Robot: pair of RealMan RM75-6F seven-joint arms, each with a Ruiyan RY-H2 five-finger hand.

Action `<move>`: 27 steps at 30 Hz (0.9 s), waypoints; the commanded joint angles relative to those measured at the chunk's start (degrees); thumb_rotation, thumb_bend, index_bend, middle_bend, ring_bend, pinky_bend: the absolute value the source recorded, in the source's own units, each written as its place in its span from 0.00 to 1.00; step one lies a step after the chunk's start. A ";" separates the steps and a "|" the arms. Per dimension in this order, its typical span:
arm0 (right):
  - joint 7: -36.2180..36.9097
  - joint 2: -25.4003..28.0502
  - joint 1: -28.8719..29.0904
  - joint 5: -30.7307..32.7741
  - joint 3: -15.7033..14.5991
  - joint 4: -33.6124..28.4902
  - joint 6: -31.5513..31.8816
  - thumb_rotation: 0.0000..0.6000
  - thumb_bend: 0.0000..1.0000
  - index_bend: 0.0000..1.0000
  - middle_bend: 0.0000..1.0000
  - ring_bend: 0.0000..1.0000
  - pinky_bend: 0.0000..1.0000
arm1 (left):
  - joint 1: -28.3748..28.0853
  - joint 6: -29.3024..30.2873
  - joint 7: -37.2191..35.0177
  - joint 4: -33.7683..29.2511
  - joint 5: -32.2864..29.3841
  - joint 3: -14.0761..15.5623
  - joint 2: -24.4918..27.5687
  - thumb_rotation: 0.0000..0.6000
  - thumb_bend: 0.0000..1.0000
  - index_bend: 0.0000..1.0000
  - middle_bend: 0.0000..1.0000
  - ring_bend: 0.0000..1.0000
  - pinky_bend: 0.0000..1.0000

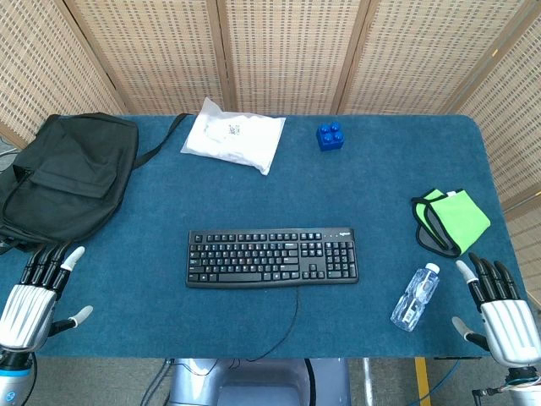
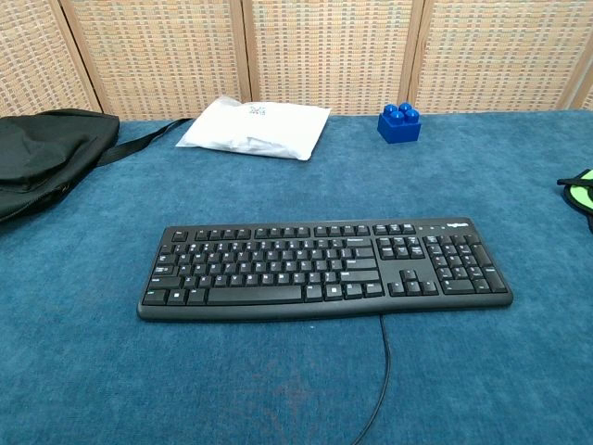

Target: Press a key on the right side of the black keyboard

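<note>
A blue-carpeted table (image 1: 389, 194) stands before woven screens. A black backpack (image 1: 63, 178) slumps at its left edge, one strap trailing toward the far side. The black keyboard (image 1: 271, 257) lies square in the middle of the table, nearer the front edge, its number pad on the right and its cable (image 1: 287, 326) running off the front. A white plastic pouch (image 1: 234, 142) rests near the far edge, left of centre. A green-and-grey cloth (image 1: 450, 222) sits by the right edge, and a clear water bottle (image 1: 415, 297) lies on its side near the front right corner. A small blue toy brick (image 1: 330, 135) stands near the far edge, just right of the pouch.

The robot's left hand (image 1: 34, 300) hovers at the front left corner, fingers straight and slightly spread, thumb out, holding nothing, its fingertips just beside the backpack. The right hand (image 1: 500, 309) waits at the front right corner, fingers likewise extended and apart, empty, just beside the bottle and well apart from the keyboard.
</note>
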 commanded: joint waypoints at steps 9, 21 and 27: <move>0.14 0.08 -0.11 -0.23 -0.11 -0.10 0.22 1.00 0.23 0.00 0.00 0.00 0.03 | 0.10 0.25 -0.05 -0.06 0.29 0.10 0.07 1.00 0.00 0.00 0.00 0.00 0.00; -0.07 0.08 -0.23 -0.52 -0.22 -0.24 0.46 1.00 0.23 0.00 0.00 0.00 0.03 | 0.07 0.48 -0.26 -0.14 0.60 0.06 0.17 1.00 0.00 0.00 0.00 0.00 0.00; -0.43 -0.04 -0.05 -0.13 -0.08 -0.30 -0.04 1.00 0.23 0.00 0.00 0.00 0.03 | -0.13 0.14 -0.77 0.03 -0.02 -0.24 0.22 1.00 0.00 0.00 0.00 0.00 0.00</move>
